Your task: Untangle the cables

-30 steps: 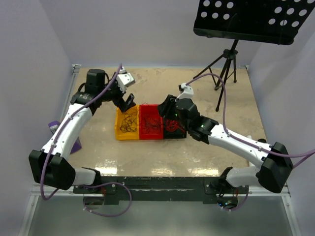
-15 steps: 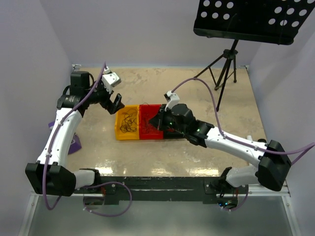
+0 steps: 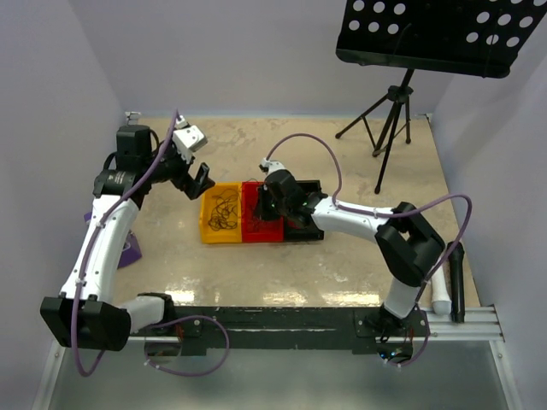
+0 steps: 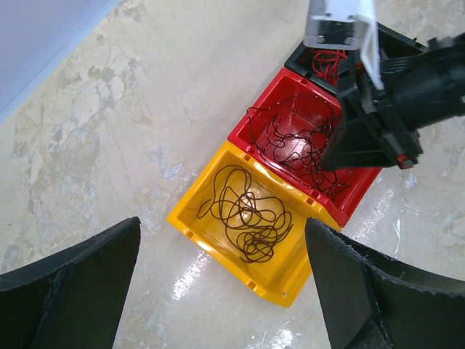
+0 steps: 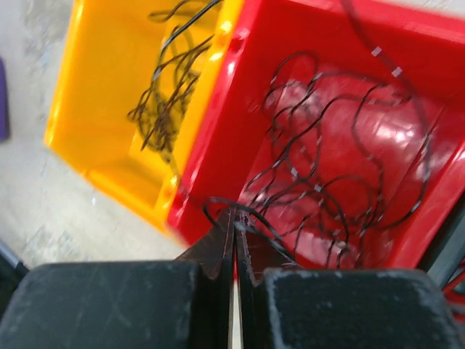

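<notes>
Marbled bench (image 3: 342, 273): dark cables (image 4: 247, 218) lie in yellow bin (image 4: 195, 183) and red bin (image 4: 252, 115). Right gripper (image 5: 234, 218) clenched on one of the cables over red bin. Left gripper (image 3: 202, 178) released, hovering well apart.

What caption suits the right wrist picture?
Right gripper closed on a dark cable over the red bin, yellow bin alongside.

Bright, glossy glare (right-wrist view blurred)

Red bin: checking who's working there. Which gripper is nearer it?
Right. The right gripper is over the red bin, tips at its cables; the left gripper hangs beyond the yellow bin.
</notes>
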Controlling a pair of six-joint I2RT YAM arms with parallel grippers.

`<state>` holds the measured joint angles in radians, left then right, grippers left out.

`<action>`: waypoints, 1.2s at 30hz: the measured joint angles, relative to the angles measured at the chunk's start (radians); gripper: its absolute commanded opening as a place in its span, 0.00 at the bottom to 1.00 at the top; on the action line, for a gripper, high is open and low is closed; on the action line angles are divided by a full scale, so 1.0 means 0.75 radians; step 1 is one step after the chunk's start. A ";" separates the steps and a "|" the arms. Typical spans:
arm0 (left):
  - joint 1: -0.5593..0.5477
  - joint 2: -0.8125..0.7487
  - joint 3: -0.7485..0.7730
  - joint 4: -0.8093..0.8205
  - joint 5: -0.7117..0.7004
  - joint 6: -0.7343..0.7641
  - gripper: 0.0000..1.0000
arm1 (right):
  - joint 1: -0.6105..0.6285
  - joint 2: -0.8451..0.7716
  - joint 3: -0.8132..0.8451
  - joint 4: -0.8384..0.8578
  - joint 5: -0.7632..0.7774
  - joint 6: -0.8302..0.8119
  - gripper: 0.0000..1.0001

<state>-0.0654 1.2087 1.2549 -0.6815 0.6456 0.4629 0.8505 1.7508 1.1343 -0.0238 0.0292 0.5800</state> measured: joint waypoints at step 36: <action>0.001 -0.084 -0.122 0.049 -0.011 -0.094 1.00 | -0.110 -0.025 0.428 -0.201 -0.040 -0.071 0.49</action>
<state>-0.0647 1.1454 1.1637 -0.6445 0.6373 0.3927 0.7677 1.7317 1.4555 -0.1745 -0.0010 0.5270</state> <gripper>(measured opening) 0.997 0.394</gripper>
